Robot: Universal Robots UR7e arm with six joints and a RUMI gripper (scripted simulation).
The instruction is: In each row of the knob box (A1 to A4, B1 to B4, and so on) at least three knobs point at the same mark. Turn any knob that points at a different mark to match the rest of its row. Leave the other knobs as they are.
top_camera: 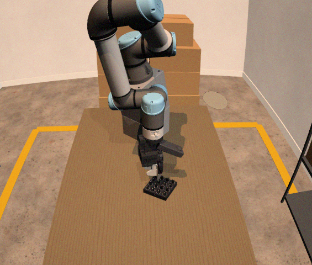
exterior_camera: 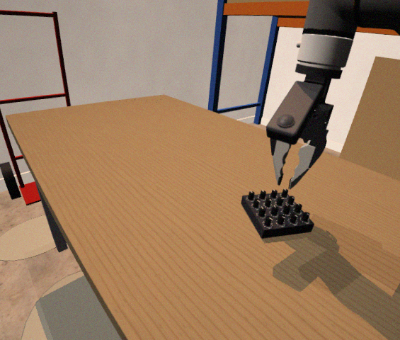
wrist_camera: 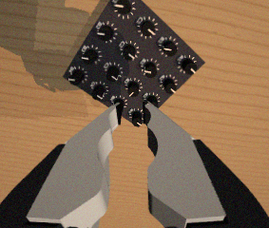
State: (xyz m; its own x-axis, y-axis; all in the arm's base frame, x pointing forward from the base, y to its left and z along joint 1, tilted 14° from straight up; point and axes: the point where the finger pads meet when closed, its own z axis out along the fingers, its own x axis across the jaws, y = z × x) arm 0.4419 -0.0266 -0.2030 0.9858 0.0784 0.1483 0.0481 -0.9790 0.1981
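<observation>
Lying flat on the wood-grain table, the knob box is a thin, square, matte black slab carrying sixteen small round knobs in a four-by-four grid. Each knob is a short dark cylinder with a pale pointer line and a ring of fine light tick marks around it. In the wrist view the box sits turned like a diamond, one corner at 6 o'clock aimed toward the camera.

The table is a long plank of warm brown with straight, close stripes running its length. The gripper has two smooth grey wedge-shaped fingers, broad at the base and tapering to narrow tips, mounted on a blocky black body under a grey wrist cylinder with a white band.

From the exterior view the tips hang just above the box's far edge, over the knob at its 12 o'clock corner, with a small gap of air between tips and knob top. In the wrist view that same corner knob appears between the two tips, at 12 o'clock from the finger bases. The jaws are drawn nearly together with only a narrow slot left between them, and they grip nothing.

The arm's shadow falls across the wood at 5 o'clock from the box in the exterior view.
</observation>
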